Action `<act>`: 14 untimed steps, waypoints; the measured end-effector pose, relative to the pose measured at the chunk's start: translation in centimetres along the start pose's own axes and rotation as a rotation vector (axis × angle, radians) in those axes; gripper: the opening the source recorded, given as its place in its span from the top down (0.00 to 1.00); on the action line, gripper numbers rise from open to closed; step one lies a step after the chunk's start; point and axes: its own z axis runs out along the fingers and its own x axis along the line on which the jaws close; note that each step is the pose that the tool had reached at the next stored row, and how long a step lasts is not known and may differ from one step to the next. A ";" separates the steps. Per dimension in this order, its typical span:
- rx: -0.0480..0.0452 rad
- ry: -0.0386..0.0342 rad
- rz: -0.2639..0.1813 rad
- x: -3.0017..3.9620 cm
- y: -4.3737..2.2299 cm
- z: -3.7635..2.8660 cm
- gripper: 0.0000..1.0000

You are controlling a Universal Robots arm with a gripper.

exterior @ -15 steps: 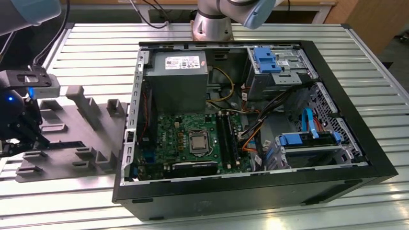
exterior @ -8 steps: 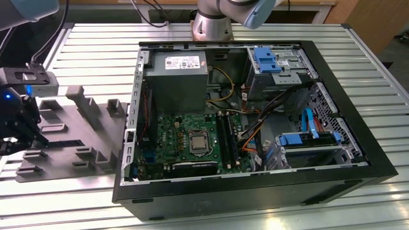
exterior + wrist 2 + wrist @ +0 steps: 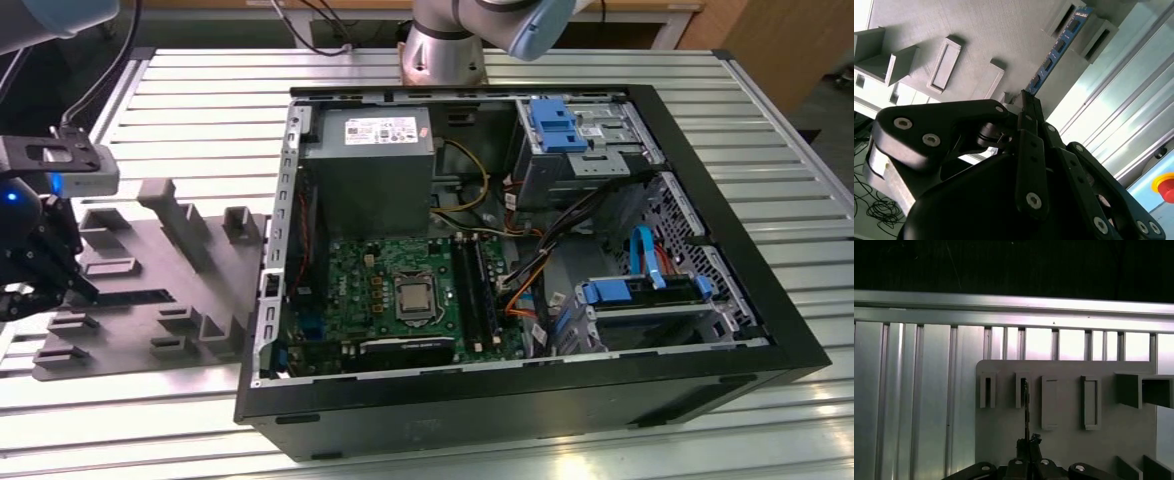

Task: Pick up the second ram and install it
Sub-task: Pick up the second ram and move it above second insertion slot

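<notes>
The gripper has its fingers pinched on the near end of the memory stick. The stick is held on edge above the gray holder, well apart from the open computer case. Held by one end only, the thin board could tilt or slip from the grip.

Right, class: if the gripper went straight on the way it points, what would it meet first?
The second ram, which sits right between its jaws; behind that, probably the gray fixture.
</notes>
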 end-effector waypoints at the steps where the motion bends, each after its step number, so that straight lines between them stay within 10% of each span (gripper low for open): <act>1: 0.0001 0.0002 0.000 0.00 0.00 -0.05 0.89; 14: 0.0010 0.0000 0.000 -0.01 0.00 -0.51 0.89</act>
